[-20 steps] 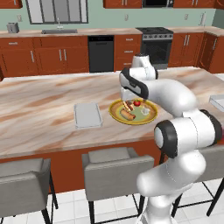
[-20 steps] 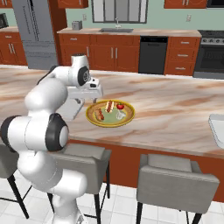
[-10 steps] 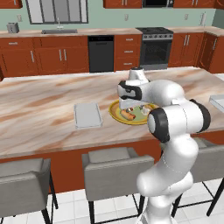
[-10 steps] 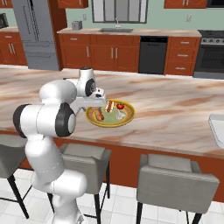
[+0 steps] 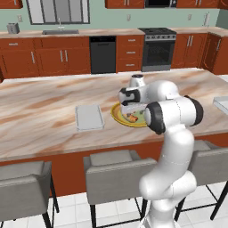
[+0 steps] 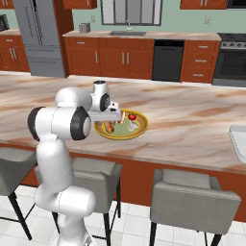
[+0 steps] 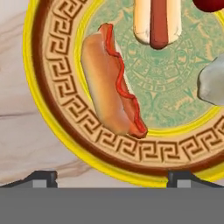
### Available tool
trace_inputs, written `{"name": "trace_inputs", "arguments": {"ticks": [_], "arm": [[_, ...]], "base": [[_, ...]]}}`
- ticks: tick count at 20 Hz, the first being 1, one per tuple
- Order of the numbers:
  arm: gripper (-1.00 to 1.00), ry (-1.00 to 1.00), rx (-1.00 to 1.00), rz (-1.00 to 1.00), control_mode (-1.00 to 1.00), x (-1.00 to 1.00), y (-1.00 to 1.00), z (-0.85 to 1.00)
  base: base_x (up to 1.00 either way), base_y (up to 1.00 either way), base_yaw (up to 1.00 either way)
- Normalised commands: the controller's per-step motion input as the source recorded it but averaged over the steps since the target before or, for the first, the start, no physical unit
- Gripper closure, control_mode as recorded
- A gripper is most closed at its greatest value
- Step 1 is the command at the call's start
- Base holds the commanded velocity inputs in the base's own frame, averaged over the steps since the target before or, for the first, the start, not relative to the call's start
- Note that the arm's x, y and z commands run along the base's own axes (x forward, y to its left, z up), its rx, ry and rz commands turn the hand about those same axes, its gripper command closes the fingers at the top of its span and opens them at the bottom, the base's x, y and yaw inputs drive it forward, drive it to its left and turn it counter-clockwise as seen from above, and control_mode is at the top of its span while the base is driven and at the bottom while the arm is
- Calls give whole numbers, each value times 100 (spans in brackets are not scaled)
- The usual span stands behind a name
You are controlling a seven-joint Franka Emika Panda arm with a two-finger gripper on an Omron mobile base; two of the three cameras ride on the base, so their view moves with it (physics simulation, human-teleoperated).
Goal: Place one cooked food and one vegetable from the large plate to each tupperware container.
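Gripper has dropped lower vs 1 s ago, now right over the large plate near counter front edge; jaws spread, nothing held. Hot dog lies below. One tupperware container just left of plate, unmoved.

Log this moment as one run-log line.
phase: reach | two-finger gripper: open, above plate edge | target: ketchup-topped hot dog in bun on yellow-rimmed round plate | pale rectangular tray: nothing in it | placed: none
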Motion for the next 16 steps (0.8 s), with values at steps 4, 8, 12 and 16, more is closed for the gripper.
{"name": "trace_inputs", "arguments": {"ticks": [4, 8, 12, 16], "arm": [[-100, 0, 0, 2, -100, 42, 0, -37], [-100, 0, 0, 1, -100, 41, 0, -29], [-100, 0, 0, 0, -100, 36, 0, -30], [-100, 0, 0, 2, -100, 24, 0, -23]], "base": [[0, 0, 0], [0, 0, 0], [0, 0, 0], [0, 0, 0]]}}
